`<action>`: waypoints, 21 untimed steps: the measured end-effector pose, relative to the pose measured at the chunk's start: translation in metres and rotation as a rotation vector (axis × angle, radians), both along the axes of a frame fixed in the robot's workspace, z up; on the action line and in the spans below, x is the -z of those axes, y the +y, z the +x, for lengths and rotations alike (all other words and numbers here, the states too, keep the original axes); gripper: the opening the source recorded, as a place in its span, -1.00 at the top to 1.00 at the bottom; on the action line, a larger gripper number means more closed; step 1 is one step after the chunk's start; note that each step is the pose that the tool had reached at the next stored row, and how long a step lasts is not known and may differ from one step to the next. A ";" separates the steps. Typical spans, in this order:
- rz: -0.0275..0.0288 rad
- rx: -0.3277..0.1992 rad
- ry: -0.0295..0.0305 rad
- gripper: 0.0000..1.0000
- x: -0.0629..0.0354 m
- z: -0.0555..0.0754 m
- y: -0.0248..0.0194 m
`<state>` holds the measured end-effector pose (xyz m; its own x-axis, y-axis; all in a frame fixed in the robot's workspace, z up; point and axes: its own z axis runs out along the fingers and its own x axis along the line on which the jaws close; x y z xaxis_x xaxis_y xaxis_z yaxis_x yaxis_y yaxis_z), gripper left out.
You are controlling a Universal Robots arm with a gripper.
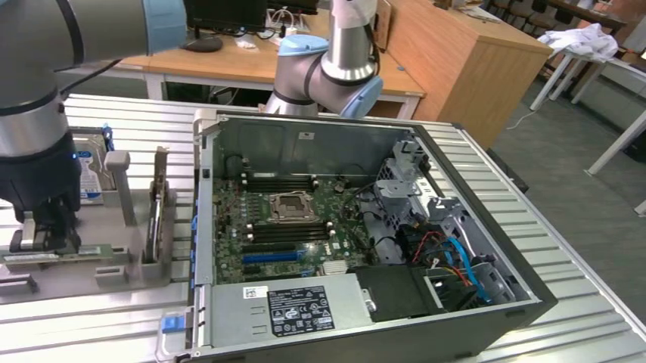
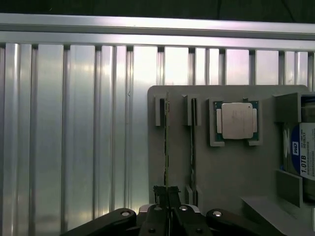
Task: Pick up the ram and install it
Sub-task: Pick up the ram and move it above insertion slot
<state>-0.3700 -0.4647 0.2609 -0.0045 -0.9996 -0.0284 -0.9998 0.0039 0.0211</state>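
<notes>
The ram is a thin green stick held on edge above the grey holder at the exterior view's left. My gripper reaches straight down onto it from above. In the wrist view the ram is seen edge-on, and my gripper has its black fingers pressed together on the stick's near end. The stick is out of its slot. The open computer case with the green motherboard lies to the exterior view's right of the holder.
On the holder a second thin stick stands in a parallel slot, beside a square silver processor and a hard drive with a blue label. A ribbed metal table carries everything. A second robot arm stands behind the case.
</notes>
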 end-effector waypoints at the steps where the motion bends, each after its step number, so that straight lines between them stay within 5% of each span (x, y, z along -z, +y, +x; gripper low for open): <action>1: -0.0001 0.000 0.0000 0.76 -0.0027 0.000 0.0000; 21: 0.0000 0.000 0.0000 0.76 -0.0465 0.000 0.0000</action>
<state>-0.3697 -0.4648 0.3073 -0.0044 -0.9996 -0.0284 -0.9998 0.0038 0.0211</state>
